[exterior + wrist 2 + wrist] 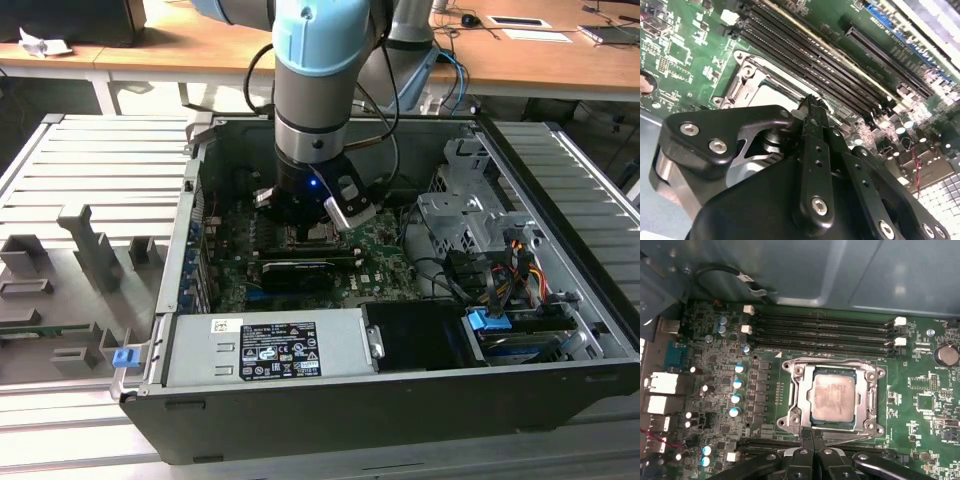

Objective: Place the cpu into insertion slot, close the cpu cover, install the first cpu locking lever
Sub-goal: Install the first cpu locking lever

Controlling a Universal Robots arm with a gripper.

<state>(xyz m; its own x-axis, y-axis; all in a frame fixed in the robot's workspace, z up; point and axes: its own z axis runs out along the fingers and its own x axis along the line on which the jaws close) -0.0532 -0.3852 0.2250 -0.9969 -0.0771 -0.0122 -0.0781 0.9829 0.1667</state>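
The cpu (832,397), a tan-silver square, lies flat in the insertion slot (834,422) on the green board. The silvery cpu cover (800,395) lies down around it, framing the chip in its window. My gripper (812,434) is shut, its two black fingers pressed together at the socket's edge, with a thin metal lever (852,439) running along that side. In the second wrist view the gripper (810,106) ends just over the cover's (747,80) rim. In the exterior view the arm stands upright inside the case, with the gripper (310,228) low over the socket.
Long black memory slots (825,330) run beside the socket. A long black card (290,272) sits in front of it, then the power supply (265,350). A drive cage (470,215) and cables are at the exterior view's right. Case walls (190,230) surround the board.
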